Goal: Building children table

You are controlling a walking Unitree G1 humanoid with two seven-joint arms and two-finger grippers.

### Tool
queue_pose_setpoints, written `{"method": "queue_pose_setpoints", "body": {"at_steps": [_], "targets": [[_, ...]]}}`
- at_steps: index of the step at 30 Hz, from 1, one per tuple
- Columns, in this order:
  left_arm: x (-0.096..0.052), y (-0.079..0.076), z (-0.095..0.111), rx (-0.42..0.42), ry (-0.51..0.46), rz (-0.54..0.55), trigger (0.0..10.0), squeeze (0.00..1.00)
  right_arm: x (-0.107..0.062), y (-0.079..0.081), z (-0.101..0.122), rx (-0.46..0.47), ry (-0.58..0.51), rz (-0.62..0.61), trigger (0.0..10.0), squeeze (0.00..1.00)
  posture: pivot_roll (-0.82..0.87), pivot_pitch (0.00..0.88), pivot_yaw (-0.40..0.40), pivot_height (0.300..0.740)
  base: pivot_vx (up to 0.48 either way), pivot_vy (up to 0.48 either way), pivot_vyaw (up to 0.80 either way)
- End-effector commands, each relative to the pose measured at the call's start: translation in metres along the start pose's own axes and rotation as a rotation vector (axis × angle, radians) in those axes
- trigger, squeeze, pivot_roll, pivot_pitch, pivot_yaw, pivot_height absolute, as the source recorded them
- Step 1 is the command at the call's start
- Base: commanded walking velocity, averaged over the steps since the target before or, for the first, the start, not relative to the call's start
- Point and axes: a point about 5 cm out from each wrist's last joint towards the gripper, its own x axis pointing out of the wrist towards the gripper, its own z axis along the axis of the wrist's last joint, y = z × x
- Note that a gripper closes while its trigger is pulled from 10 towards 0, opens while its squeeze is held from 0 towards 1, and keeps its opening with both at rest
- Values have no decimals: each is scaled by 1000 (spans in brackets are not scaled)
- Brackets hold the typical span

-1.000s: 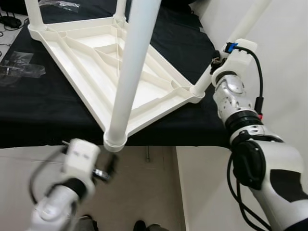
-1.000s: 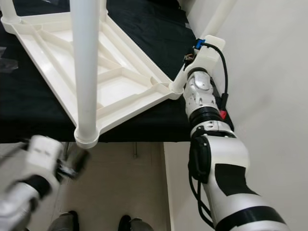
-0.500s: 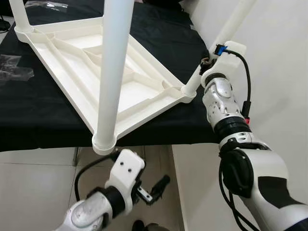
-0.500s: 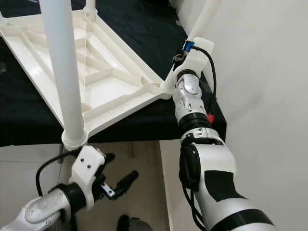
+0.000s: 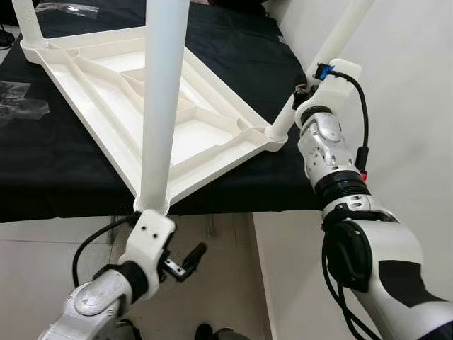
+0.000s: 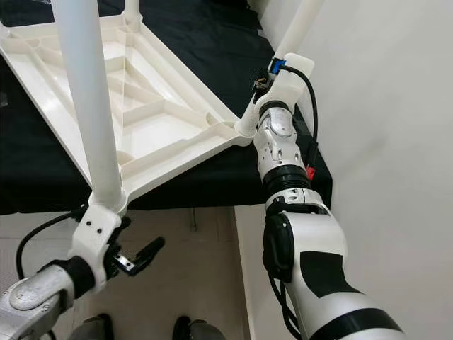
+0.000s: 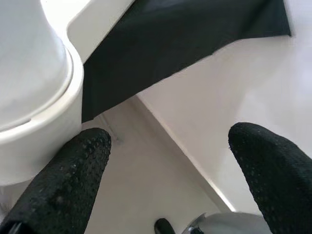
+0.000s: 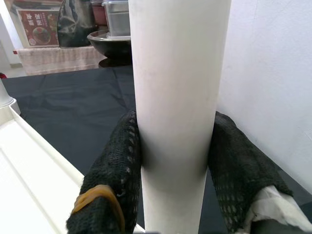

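A white plastic children's table top [image 5: 106,92] lies upside down on a black-covered surface, its ribbed underside up. White round legs stand in its corners: a near leg [image 5: 163,106] and a right leg [image 5: 340,35]. My right gripper [image 8: 178,161] is shut on the right leg just above its corner socket [image 5: 276,131]. My left gripper [image 5: 185,261] hangs open below the near corner socket [image 7: 34,122], one finger [image 7: 63,185] close beside that socket, nothing between the fingers.
The black cloth [image 5: 233,49] ends at a front edge [image 5: 71,209], with pale tiled floor [image 5: 226,269] below. A white wall [image 5: 417,106] stands close on the right. Clear plastic bags [image 5: 18,99] lie at the cloth's left. Bowls and containers [image 8: 109,34] stand at the far end.
My left arm has swung from the lower left up under the near corner of the table, its open gripper now just below the socket. The right gripper has kept hold of the right leg.
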Motion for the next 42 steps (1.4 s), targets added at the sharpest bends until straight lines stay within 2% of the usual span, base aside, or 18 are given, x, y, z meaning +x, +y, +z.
{"method": "queue_pose_setpoints", "body": {"at_steps": [1, 3, 4, 7, 10, 18, 21, 22, 23, 24, 29, 30, 32, 33, 35, 36, 39, 42], "targets": [[-2, 12, -2, 18, 6, 63, 10000, 0, -4, -4, -16, -17, 62, 3, 0, 0, 127, 226, -247, 740, 0, 0, 0], [-4, 29, -2, 40, 3, 123, 10000, 0, -6, -3, -18, -19, 62, 12, 0, 0, 127, 222, -246, 740, 0, 0, 0], [-4, 29, -2, 40, 3, 123, 10000, 0, -6, -3, -18, -19, 62, 12, 0, 0, 127, 222, -246, 740, 0, 0, 0], [-7, 47, 1, 77, -9, 195, 10000, 0, -7, -2, -20, -21, 66, 20, 0, 0, 123, 221, -244, 740, 0, 0, 0], [-8, 50, 2, 82, -11, 204, 10000, 0, -7, -1, -20, -25, 65, 25, 0, 0, 123, 221, -244, 740, 0, 0, 0], [-18, 88, 15, 147, -61, 405, 10000, 0, -13, 6, -20, -6, 65, 60, 0, 0, 122, 221, -250, 740, 0, 0, 0], [-20, 95, 18, 154, -82, 446, 10000, 0, -18, 11, -24, -5, 72, 84, 0, 0, 121, 220, -250, 740, 0, 0, 0], [-20, 94, 19, 151, -82, 440, 10000, 0, -21, 16, -26, -15, 78, 110, 4863, 0, 122, 218, -249, 740, 0, 0, 0], [-19, 92, 18, 148, -77, 422, 10000, 0, -24, 19, -29, -16, 85, 121, 4863, 0, 123, 217, -249, 740, 0, 0, 0], [-18, 88, 18, 155, -70, 396, 10000, 0, -27, 22, -31, -10, 97, 146, 10000, 0, 122, 215, -249, 740, 0, 0, 0], [-16, 74, 10, 145, -37, 326, 10000, 0, -35, 34, -36, 5, 104, 224, 10000, 0, 121, 208, -249, 740, 0, 0, 0], [-15, 67, 5, 153, -20, 296, 10000, 0, -37, 35, -37, 8, 103, 233, 10000, 400, 123, 203, -252, 740, 0, 0, 0], [-15, 63, 4, 162, -11, 274, 10000, 0, -37, 36, -37, 10, 102, 239, 10000, 400, 123, 203, -252, 740, 0, 0, 0], [-16, 52, 2, 153, 11, 201, 10000, 0, -38, 36, -36, 16, 100, 245, 10000, 157, 123, 203, -252, 740, 0, 0, 0], [-18, 46, 2, 139, 20, 163, 10000, 0, -39, 35, -36, 20, 101, 244, 10000, 157, 123, 203, -252, 740, 0, 0, 0], [-19, 36, 2, 112, 29, 98, 10000, 0, -39, 35, -35, 26, 103, 255, 10000, 0, 119, 195, -253, 740, 0, 0, 0], [-22, 13, 0, 74, 33, -39, 10000, 0, -40, 34, -35, 30, 110, 264, 10000, 0, 125, 187, -257, 740, 0, 0, 0], [-21, 8, -1, 63, 32, -60, 10000, 0, -41, 33, -35, 26, 112, 265, 10000, 0, 126, 187, -257, 740, 0, 0, 0]]}}
